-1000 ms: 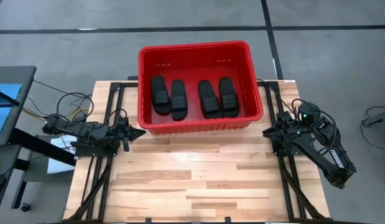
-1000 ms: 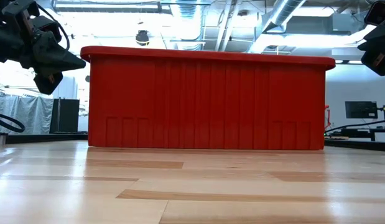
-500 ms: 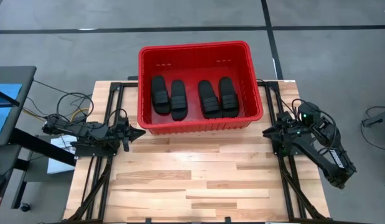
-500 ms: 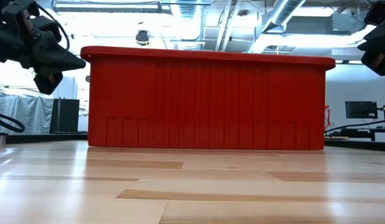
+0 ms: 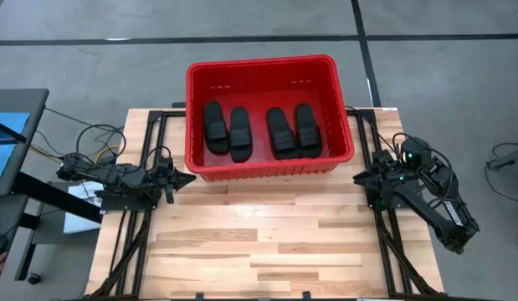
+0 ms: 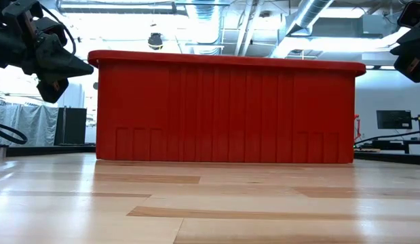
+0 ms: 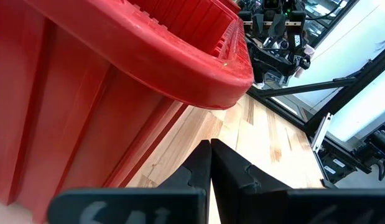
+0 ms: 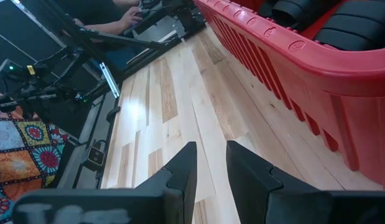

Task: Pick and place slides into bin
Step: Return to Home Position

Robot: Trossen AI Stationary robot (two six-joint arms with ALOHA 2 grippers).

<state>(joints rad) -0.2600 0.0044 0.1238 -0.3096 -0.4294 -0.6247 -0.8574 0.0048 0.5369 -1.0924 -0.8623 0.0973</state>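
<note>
Four black slides lie side by side, soles down, on the bottom of the red bin [image 5: 260, 63]: two on the left [image 5: 214, 127] [image 5: 240, 133] and two on the right [image 5: 280, 132] [image 5: 305, 128]. The bin stands on the table's far middle. My left gripper [image 5: 187, 177] hovers shut and empty off the bin's near left corner; it also shows in the left wrist view [image 7: 210, 163]. My right gripper [image 5: 359, 178] hovers off the bin's near right corner, slightly open and empty, as the right wrist view [image 8: 211, 163] shows. The slides also show over the bin's rim in the right wrist view [image 8: 316, 18].
Bare wooden tabletop [image 5: 267, 234] lies between the bin and the near edge. Black frame rails [image 5: 129, 226] run along both table sides. In the low view the bin's near wall [image 6: 223, 112] hides its contents. A person's hand [image 8: 127, 18] shows beyond the table's left side.
</note>
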